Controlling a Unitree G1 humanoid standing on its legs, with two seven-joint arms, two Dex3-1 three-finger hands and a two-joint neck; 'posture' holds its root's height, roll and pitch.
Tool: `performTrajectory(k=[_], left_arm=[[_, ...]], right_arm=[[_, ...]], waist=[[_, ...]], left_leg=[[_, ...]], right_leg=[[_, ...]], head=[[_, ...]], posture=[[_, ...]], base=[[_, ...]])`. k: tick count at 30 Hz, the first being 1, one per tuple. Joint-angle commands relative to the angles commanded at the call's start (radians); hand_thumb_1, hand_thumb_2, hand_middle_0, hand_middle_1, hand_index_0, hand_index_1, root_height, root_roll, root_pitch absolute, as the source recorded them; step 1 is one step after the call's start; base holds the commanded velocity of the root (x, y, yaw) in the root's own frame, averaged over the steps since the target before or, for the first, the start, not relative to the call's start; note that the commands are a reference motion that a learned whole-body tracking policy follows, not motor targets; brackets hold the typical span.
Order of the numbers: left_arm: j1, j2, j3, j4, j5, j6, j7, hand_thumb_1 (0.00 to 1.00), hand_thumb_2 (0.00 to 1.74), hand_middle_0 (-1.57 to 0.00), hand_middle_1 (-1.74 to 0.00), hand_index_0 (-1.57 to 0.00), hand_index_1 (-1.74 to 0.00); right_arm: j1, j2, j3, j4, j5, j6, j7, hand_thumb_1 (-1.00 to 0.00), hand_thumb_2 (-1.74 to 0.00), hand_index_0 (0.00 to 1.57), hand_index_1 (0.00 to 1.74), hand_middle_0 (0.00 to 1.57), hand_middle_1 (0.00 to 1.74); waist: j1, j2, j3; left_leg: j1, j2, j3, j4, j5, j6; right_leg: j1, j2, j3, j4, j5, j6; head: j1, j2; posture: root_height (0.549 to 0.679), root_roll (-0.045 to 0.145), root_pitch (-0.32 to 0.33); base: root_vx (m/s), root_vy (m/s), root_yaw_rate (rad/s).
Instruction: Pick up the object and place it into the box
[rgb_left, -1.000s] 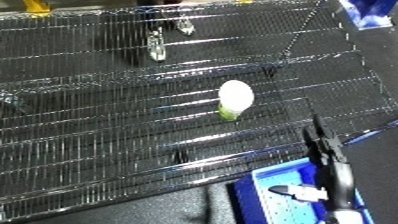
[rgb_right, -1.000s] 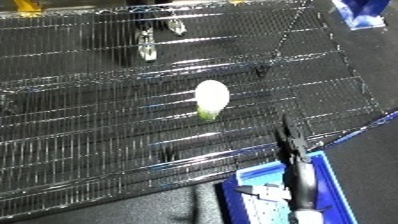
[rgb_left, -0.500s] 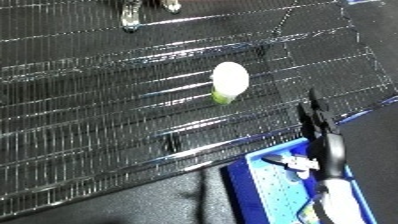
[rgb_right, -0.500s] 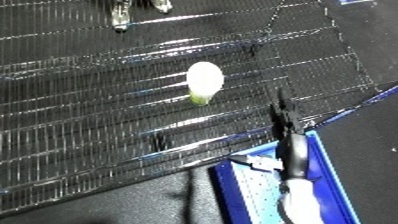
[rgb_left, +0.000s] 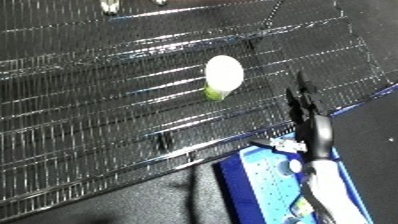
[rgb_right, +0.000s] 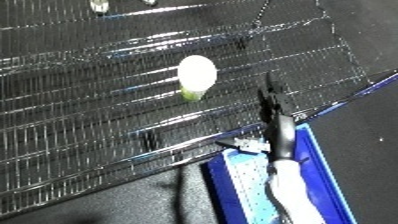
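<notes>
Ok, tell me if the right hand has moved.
Yes. The right hand has reached forward from the bin over the shelf, now alongside the object.

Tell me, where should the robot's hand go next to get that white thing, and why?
Probably forward and a bit left. The right hand stretches its straight fingers over the wire rack, apart from the white and green object, which lies up and to its left. The blue bin waits below the arm.
</notes>
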Motion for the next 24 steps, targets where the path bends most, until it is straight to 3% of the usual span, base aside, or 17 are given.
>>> performTrajectory(k=[10,17,24], left_arm=[[-0.03,0.038,-0.021,-0.025,-0.016,0.027,0.001,1.0,1.74,-1.57,-1.74,-1.57,-1.74],[-0.055,0.052,-0.04,-0.044,-0.034,0.045,0.013,1.0,1.74,-1.57,-1.74,-1.57,-1.74],[-0.078,0.065,-0.05,-0.059,-0.053,0.043,0.025,1.0,1.74,-1.57,-1.74,-1.57,-1.74]], right_arm=[[-0.117,-0.037,0.039,0.054,0.039,0.005,-0.007,0.0,0.0,0.0,0.0,0.0,0.0],[-0.209,-0.045,0.076,0.113,0.039,0.008,-0.013,0.0,0.0,0.0,0.0,0.0,0.0],[-0.287,-0.056,0.114,0.168,0.038,0.011,-0.028,0.0,0.0,0.0,0.0,0.0,0.0]], waist=[[0.019,0.025,0.0],[0.033,0.044,0.0],[0.046,0.06,0.0]], left_leg=[[-0.081,-0.017,0.009,0.056,-0.025,0.0112],[-0.145,-0.03,0.013,0.099,-0.041,0.0172],[-0.197,-0.04,0.014,0.117,-0.045,0.0273]], right_leg=[[-0.089,-0.007,-0.001,0.062,-0.011,-0.0008],[-0.154,-0.0117,-0.001,0.104,-0.018,-0.0024],[-0.211,-0.0103,0.001,0.125,-0.017,-0.0026]], head=[[0.052,0.129],[0.069,0.161],[0.081,0.201]], posture=[[0.637,0.044,0.135],[0.631,0.044,0.166],[0.626,0.042,0.199]], base=[[0.035,-0.01,0.02],[0.028,0.004,0.017],[0.002,0.004,0.006]])
